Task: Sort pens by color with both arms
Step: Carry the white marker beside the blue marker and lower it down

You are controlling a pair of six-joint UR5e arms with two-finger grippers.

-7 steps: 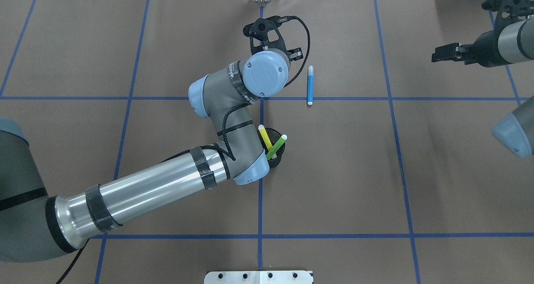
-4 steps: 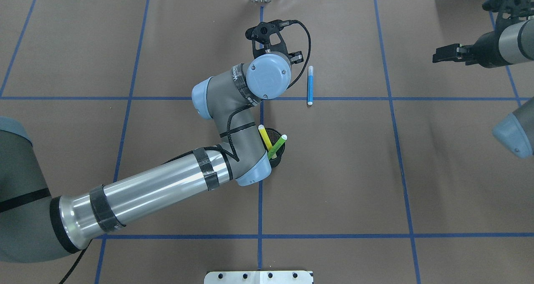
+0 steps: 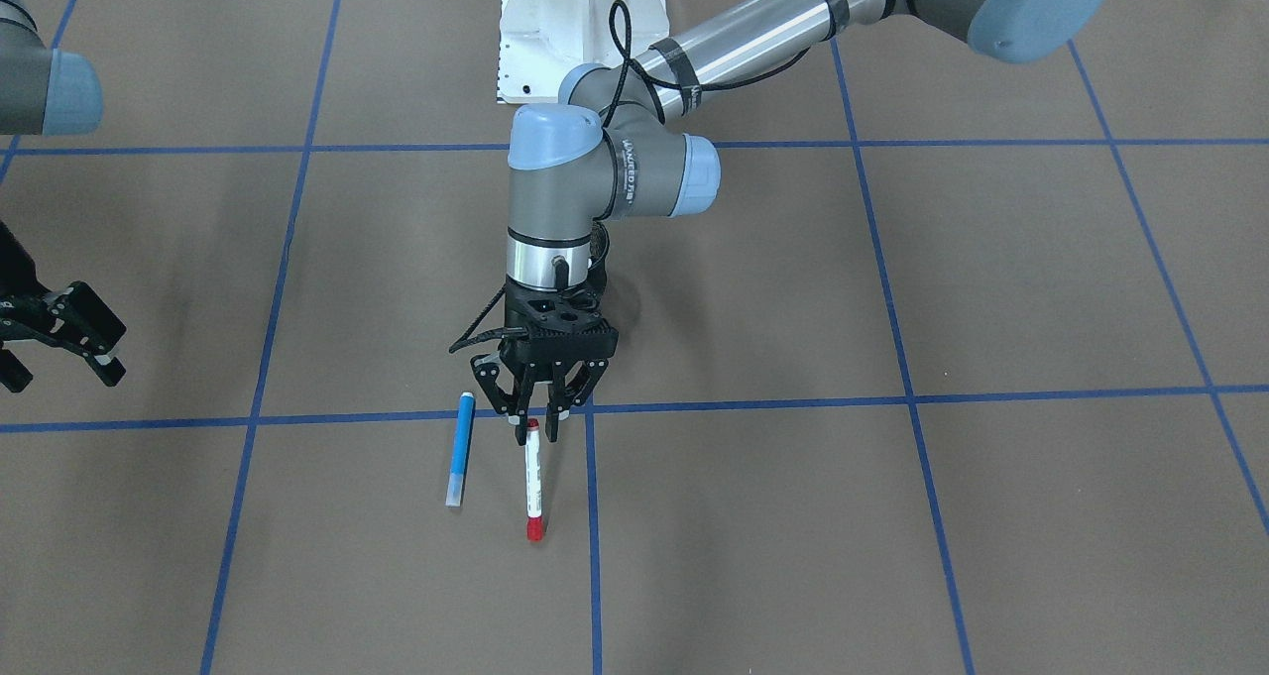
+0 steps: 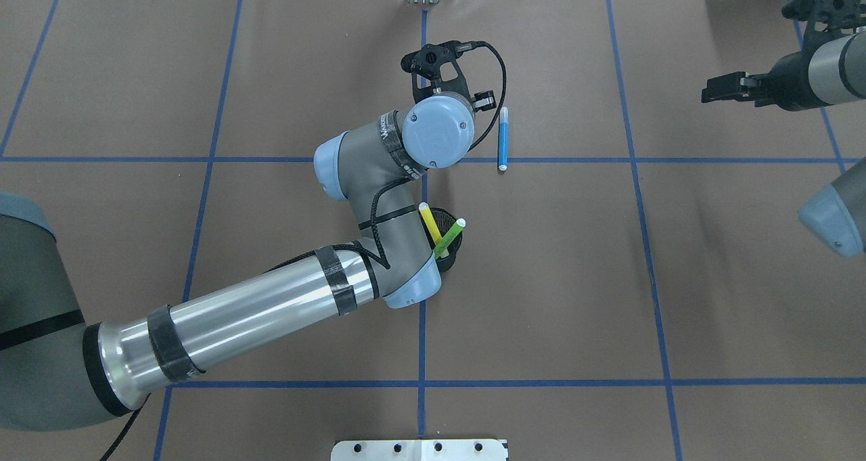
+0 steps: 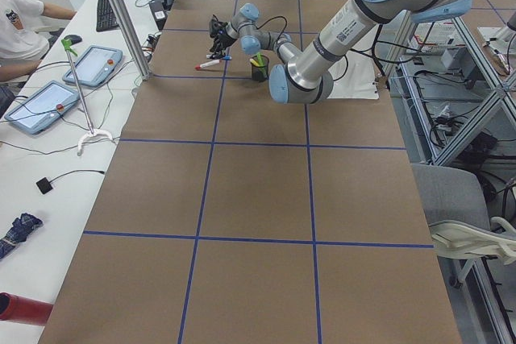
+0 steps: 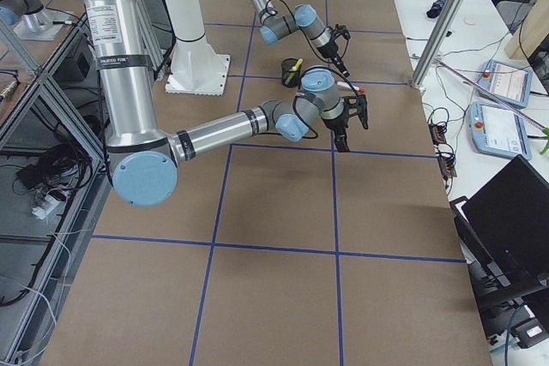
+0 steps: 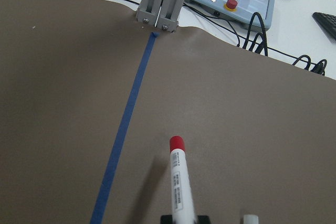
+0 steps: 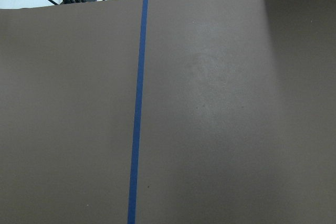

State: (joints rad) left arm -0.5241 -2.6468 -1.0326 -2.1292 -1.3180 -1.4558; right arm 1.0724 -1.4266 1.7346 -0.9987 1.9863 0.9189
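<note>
Left gripper (image 3: 532, 425) seemingly clamped on white pen (image 3: 533, 477), blue pen (image 3: 459, 452) beside

- The table cover (image 4: 541, 278) is plain brown, crossed by a grid of blue tape lines (image 4: 541, 160).
- The white pen (image 3: 532, 477) has a red cap (image 3: 535, 530) and a strip of small dark print along its barrel.
- The blue pen (image 4: 503, 139) is bright blue, pale at its ends.
- The yellow pen (image 4: 429, 221) and the lime-green pen (image 4: 450, 237) each have a pale tip.
- The cup (image 4: 450, 262) is black.
- The left arm (image 4: 257, 309) and right arm (image 4: 829, 58) are silver and grey with light-blue joint caps; the left carries black bands and a black cable.
- The left gripper (image 3: 535, 422) and right gripper (image 3: 59, 373) are black.
- The pedestal base (image 3: 575, 21) is white.
</note>
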